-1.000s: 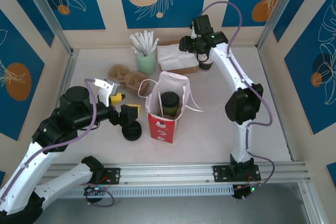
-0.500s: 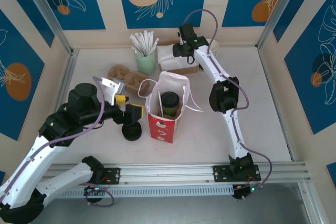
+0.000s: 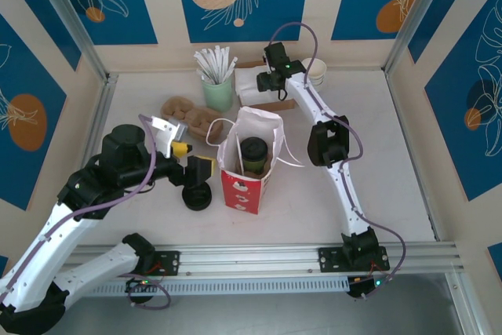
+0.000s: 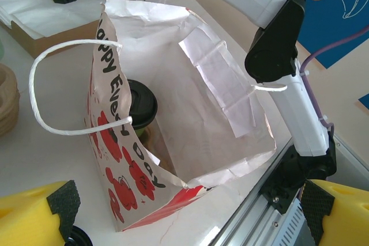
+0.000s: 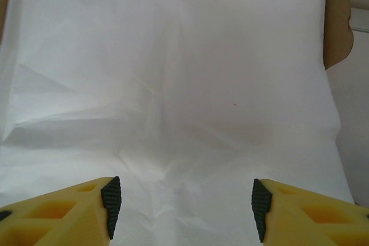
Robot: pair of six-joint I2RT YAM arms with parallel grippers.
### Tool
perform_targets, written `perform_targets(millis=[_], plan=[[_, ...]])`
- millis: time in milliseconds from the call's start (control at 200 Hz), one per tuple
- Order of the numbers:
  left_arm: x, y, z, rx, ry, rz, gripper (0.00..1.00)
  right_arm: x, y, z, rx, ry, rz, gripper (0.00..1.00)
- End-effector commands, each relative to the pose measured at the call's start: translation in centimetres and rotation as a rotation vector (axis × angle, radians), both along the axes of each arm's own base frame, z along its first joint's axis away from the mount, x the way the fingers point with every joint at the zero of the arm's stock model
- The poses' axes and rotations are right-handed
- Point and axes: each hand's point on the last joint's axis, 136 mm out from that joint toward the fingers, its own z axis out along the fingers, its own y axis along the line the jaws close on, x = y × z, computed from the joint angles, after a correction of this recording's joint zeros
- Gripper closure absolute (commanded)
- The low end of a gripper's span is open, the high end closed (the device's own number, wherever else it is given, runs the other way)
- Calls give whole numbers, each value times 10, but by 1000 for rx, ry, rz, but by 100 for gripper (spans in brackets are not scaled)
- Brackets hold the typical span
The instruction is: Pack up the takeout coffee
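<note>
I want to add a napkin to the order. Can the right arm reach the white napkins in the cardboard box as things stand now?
Probably yes. The right claw hangs open directly above the napkins in the box, and nothing lies between them.

We note a pale bench (image 3: 376,162). Under the right claw (image 5: 184,208) sits a cardboard box of white napkins (image 5: 173,84), with cream cups (image 3: 316,70) just to its right. By the left claw (image 3: 192,158) a black lid (image 3: 197,196) lies beneath and a red bag (image 3: 247,174) stands just ahead. Brown cup carriers (image 3: 188,114) and a green cup of sticks (image 3: 219,93) sit farther off.
</note>
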Motion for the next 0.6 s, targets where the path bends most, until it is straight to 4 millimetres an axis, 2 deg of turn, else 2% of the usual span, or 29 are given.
perform_targets(millis=[0,320,595], plan=[[-4,2,2,0,4,-1,1,8,-1,4,-33,-39,9,34],[-3,4,0,11,5,9,1,13,-4,-15,-74,-32,21,28],[-3,5,-1,15,2,12,1,13,-2,-30,-93,-20,38,28]])
